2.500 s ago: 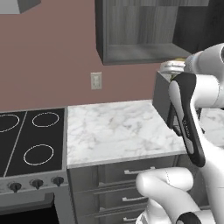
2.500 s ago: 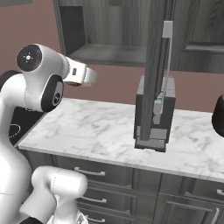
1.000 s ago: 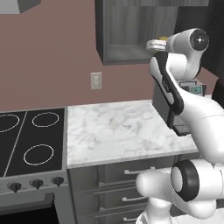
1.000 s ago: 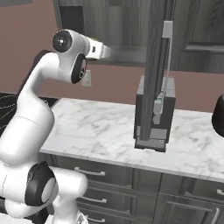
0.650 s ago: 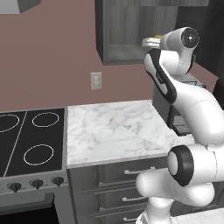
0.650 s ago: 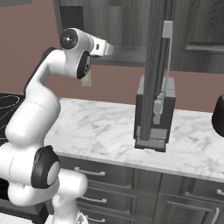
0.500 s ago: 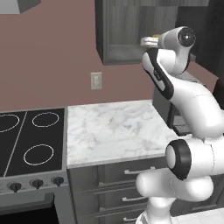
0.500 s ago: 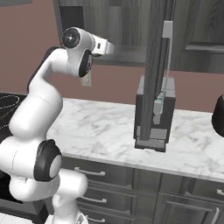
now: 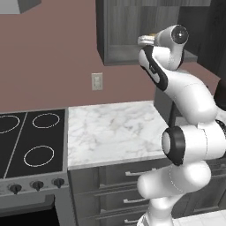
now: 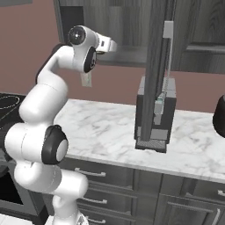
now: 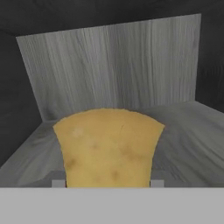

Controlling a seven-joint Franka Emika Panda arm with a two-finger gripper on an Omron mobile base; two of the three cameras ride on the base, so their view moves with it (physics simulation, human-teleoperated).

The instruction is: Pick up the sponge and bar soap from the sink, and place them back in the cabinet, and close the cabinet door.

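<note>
**Sponge at the cabinet mouth, ready to be set down**

Sponge (image 11: pixel 109 146) sits pinched in the gripper (image 11: pixel 108 183), held just above the grey shelf floor near its front edge, inside the cabinet (image 9: pixel 132 31). The placing step looks nearly done; next the jaws should lower slightly and release, then back out straight. The cabinet door (image 10: pixel 159 66) stands open edge-on beside the arm, close enough to clip on withdrawal. Bar soap remains to fetch.

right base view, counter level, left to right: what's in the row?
Stove corner → robot arm → marble counter → open cabinet door, its edge over the dark box appliance → dark round object at the right edge.
</note>
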